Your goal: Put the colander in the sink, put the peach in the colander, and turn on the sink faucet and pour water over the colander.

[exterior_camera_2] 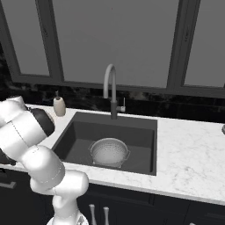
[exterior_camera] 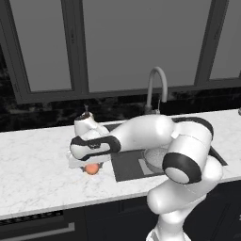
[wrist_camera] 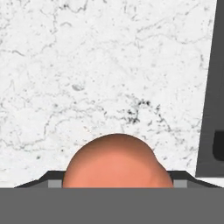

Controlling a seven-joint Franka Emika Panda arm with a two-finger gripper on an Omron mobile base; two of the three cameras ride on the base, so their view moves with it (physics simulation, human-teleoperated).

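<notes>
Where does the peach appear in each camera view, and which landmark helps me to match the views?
Left base view: the peach is held in the gripper above the white marble counter, under the hand, just left of the sink.
Right base view: I cannot find it; the arm covers that side.
Hand view: it sits at the bottom centre, very close.
Shared landmark: the dark sink edge, beside the peach.

bare counter (exterior_camera: 37, 164) below peach (exterior_camera: 92, 168); sink (exterior_camera_2: 79, 132) rim probably close.
</notes>
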